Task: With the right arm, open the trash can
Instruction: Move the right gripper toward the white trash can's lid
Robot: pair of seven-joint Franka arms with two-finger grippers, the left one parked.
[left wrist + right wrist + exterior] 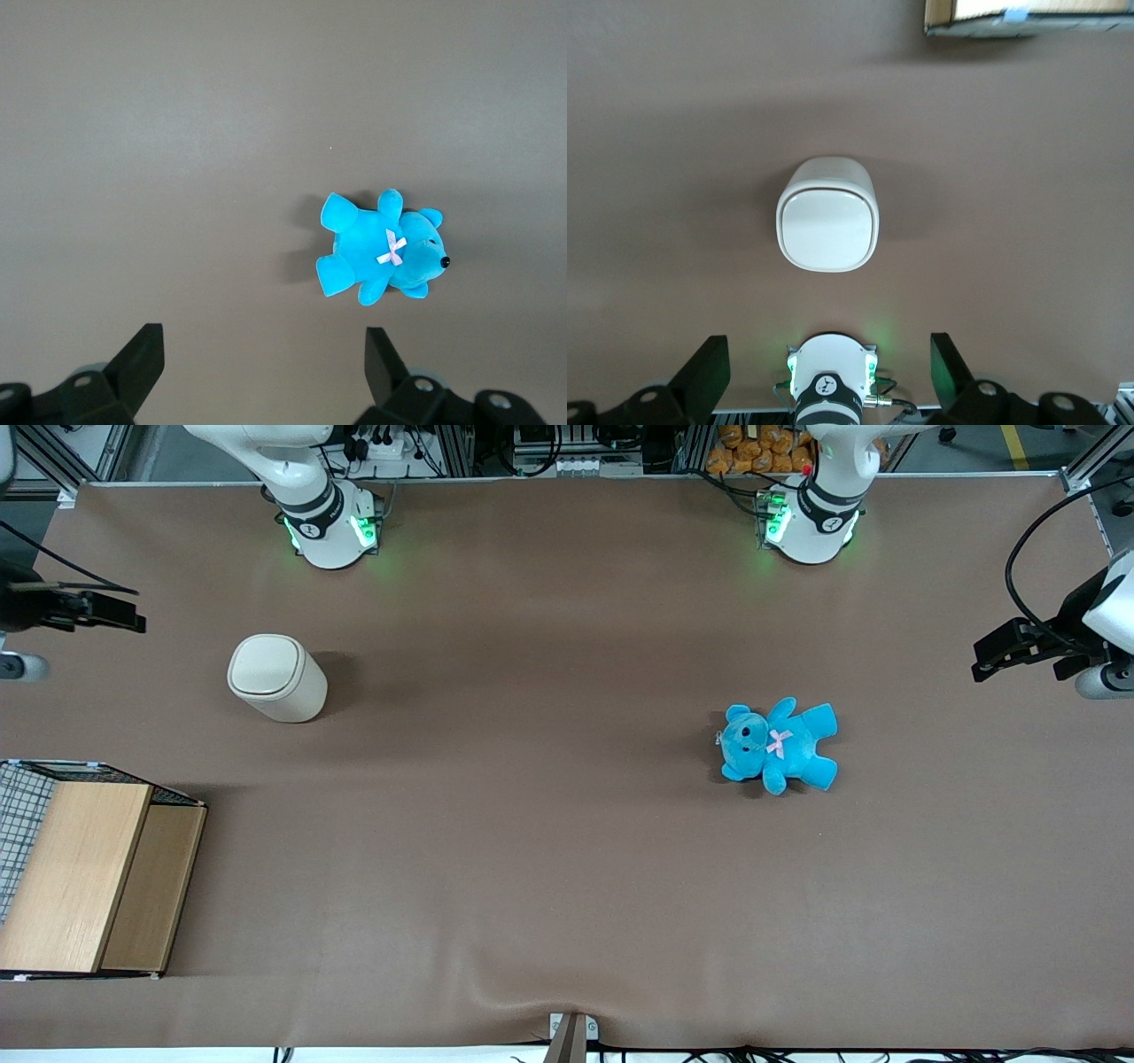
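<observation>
The trash can (275, 677) is a small cream-white bin standing upright on the brown table, its flat lid down. In the right wrist view the trash can (828, 226) is seen from straight above, lid shut. My right gripper (124, 618) hangs high over the working arm's end of the table, off to the side of the can and not touching it. The gripper (828, 376) is open, its two black fingers (707, 372) spread wide with nothing between them.
A wooden box (89, 877) with a mesh side sits nearer the front camera than the can, and its edge shows as the box (1028, 16). A blue teddy (780, 746) lies toward the parked arm's end. The working arm's base (328, 527) stands at the table's back edge.
</observation>
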